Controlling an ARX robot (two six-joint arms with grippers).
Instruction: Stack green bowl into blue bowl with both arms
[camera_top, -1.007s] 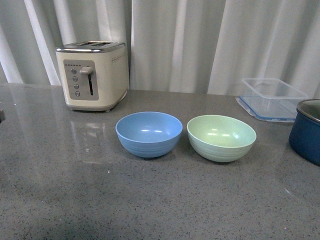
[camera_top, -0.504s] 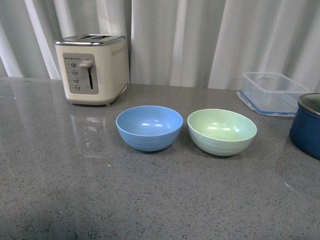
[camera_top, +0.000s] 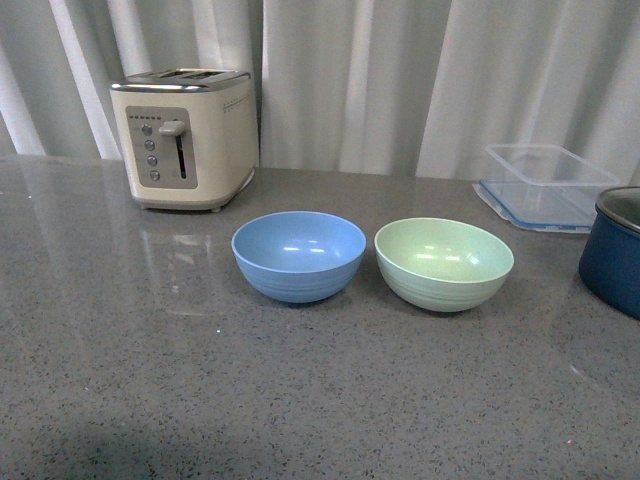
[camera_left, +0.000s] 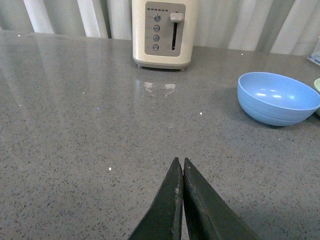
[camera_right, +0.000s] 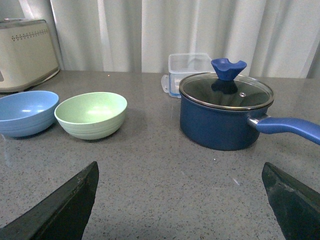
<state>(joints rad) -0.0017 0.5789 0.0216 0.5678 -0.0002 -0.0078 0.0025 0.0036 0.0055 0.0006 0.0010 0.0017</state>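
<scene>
The blue bowl (camera_top: 298, 255) and the green bowl (camera_top: 443, 263) stand side by side on the grey counter, upright and empty, with a small gap between them. Neither arm shows in the front view. My left gripper (camera_left: 180, 161) is shut with nothing in it, low over bare counter, well short of the blue bowl (camera_left: 278, 98). My right gripper (camera_right: 180, 167) is wide open and empty. From it the green bowl (camera_right: 91, 115) and blue bowl (camera_right: 26, 112) lie ahead to one side.
A cream toaster (camera_top: 186, 137) stands at the back left. A clear plastic container (camera_top: 545, 186) sits at the back right. A dark navy pot (camera_right: 225, 111) with a glass lid and long handle stands right of the green bowl. Curtains close off the back.
The front view has shifted slightly since two seconds ago, so the toaster and bowls sit a little higher in the picture. The bowls themselves have not moved.
</scene>
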